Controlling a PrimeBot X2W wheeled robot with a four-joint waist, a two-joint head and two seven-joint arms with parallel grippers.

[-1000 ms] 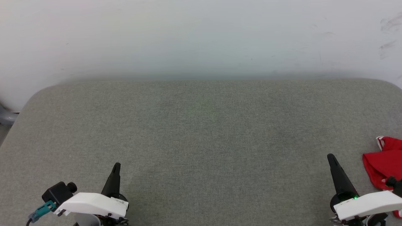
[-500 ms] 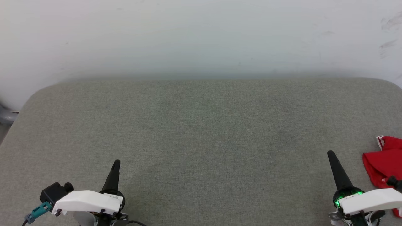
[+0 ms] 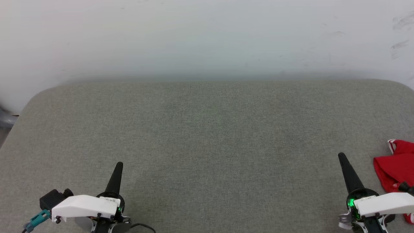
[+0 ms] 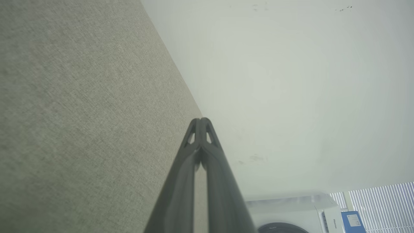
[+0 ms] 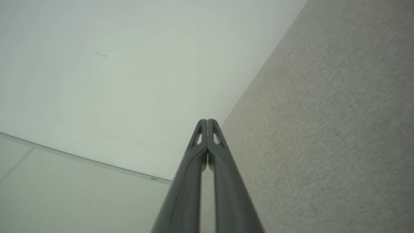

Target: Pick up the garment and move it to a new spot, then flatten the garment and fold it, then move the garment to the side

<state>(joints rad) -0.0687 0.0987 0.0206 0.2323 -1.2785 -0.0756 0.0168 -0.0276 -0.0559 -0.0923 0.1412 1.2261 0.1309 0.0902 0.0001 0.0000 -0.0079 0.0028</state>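
Left fingers (image 3: pixel 116 181) and right fingers (image 3: pixel 348 174), long dark tapered spikes, were pressed closed tip to tip over the near part of the bench (image 3: pixel 207 136), a grey woven pad with rounded corners. Just right of the right fingers lay the garment (image 3: pixel 394 171), a crumpled red heap. Its striped trim pointed toward the pale wall (image 3: pixel 207 38), and its long axis could not be told.

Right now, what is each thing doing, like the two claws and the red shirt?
left claw, shut, holding nothing, over the grey cushion.
right claw, shut, holding nothing, beside the red shirt but not touching it.
red shirt, crumpled in a heap at the grey cushion's right edge, not folded, not held.
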